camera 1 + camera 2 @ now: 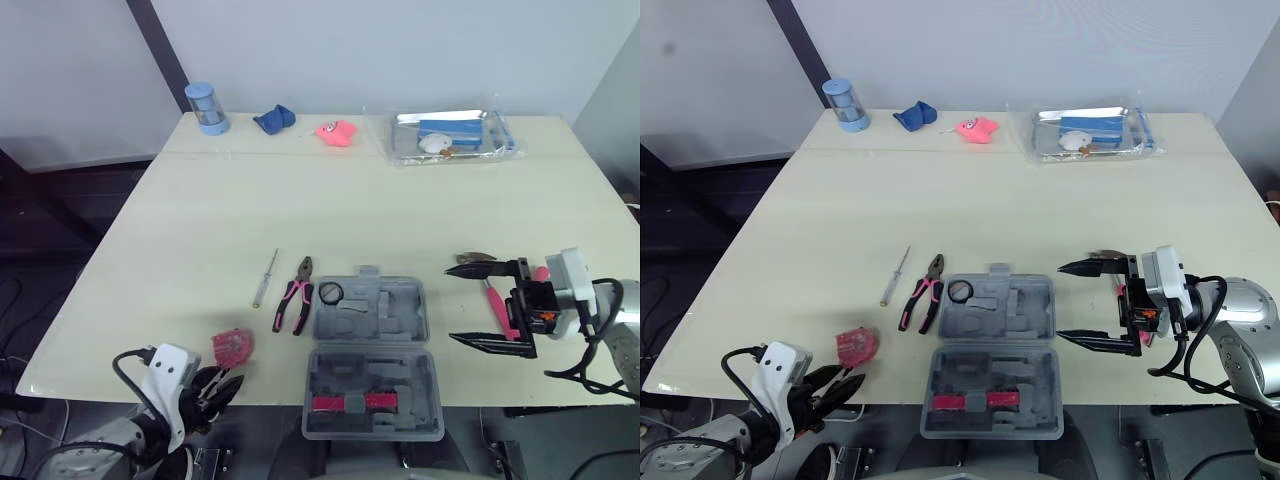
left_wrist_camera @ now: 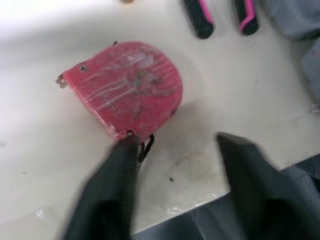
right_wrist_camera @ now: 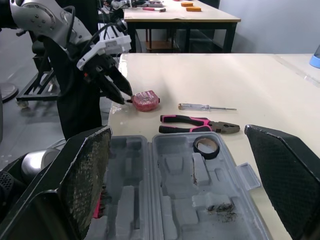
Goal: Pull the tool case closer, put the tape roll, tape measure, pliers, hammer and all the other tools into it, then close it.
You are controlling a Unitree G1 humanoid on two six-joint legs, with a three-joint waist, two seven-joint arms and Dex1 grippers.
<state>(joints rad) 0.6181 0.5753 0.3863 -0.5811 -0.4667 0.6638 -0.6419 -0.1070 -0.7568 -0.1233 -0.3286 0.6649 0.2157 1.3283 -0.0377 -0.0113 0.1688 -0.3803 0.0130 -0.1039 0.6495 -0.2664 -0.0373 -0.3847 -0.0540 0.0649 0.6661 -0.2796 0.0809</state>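
Note:
The grey tool case (image 1: 370,350) lies open near the table's front edge, its lid half toward me. A black tape roll (image 1: 331,293) sits in its far left corner. Pink-handled pliers (image 1: 296,296) and a thin screwdriver (image 1: 265,277) lie just left of the case. A red tape measure (image 2: 127,90) rests near the front left edge; my left gripper (image 1: 215,388) is open just short of it, one finger (image 2: 107,190) close to its rim. My right gripper (image 1: 480,305) stands wide open to the right of the case, over the pink-handled hammer (image 1: 497,308).
Along the table's far edge stand a blue cylinder (image 1: 207,108), a blue cloth (image 1: 273,119), a pink object (image 1: 337,133) and a clear tray (image 1: 500,135) holding small items. Bare tabletop (image 1: 330,205) spreads between those and the tools.

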